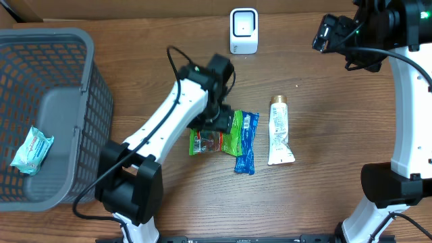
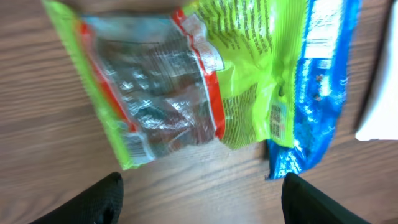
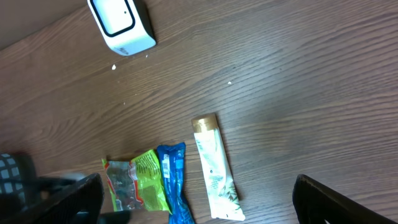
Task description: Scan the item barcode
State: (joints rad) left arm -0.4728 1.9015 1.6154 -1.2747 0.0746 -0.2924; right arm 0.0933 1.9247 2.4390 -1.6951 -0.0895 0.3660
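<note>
White link shells, black joints and bases on left arm [image 1: 165, 111] and right arm [image 1: 407, 101]; black cables, small green lights.

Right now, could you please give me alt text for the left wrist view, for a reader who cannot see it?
A green snack packet with a clear window lies on the wooden table, its edge against a blue packet. The left gripper is open, its fingers wide apart at the bottom edge, holding nothing.

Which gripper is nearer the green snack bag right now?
Left. The left gripper hangs directly over the green snack bag, jaws open; the right gripper sits far off at the back right.
</note>
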